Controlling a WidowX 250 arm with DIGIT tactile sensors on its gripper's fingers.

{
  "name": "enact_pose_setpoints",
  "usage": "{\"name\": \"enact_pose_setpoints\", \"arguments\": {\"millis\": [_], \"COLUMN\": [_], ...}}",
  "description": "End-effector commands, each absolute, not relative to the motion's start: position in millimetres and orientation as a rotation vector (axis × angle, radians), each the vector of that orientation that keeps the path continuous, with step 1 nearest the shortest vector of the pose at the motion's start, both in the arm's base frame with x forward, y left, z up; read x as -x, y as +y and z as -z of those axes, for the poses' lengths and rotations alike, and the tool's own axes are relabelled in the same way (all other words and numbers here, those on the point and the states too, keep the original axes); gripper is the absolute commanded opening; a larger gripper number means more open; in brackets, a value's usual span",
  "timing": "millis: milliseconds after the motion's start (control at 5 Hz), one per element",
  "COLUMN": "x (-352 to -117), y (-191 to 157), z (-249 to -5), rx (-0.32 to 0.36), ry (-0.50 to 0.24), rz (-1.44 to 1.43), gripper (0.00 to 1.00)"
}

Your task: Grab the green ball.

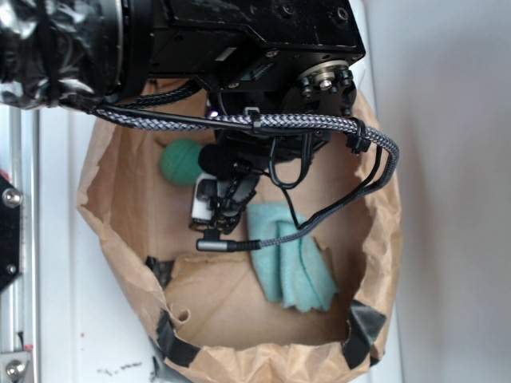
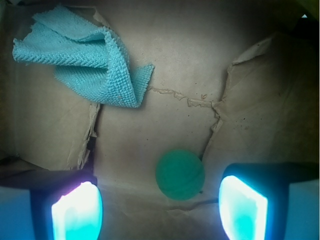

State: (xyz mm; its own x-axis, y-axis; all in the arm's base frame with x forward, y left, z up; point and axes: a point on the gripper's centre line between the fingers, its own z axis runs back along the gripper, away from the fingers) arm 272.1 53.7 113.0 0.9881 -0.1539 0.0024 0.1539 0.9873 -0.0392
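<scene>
Jaws apart, green ball (image 2: 180, 175) between, apparently untouched, on brown paper (image 2: 165, 65).

We see the green ball (image 2: 180, 175), small, round, with fine ridges. It lies alone on brown paper

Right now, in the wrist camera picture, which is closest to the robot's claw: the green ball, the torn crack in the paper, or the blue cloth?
From the gripper, nearest first:
1. Green ball, right between the fingers, nearer the right one.
2. Torn crack in the paper, mid-picture, beyond the ball.
3. Blue cloth, far upper left corner.
</scene>
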Motion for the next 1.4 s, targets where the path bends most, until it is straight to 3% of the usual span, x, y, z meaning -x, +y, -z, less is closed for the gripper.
{"name": "enact_pose_setpoints", "arguments": {"millis": [0,400,800,1200], "x": [-277,-277,-278,-259], "y": [52,52,74,84], "z": [-126,-126,-95,-71], "rx": [0.023,0.023,0.021,0.003], "ry": [-0.041,-0.041,-0.064,-0.148], "rz": [0.174,0.174,0.192,0.239], "gripper": [1.0,1.0,1.0,1.0]}}
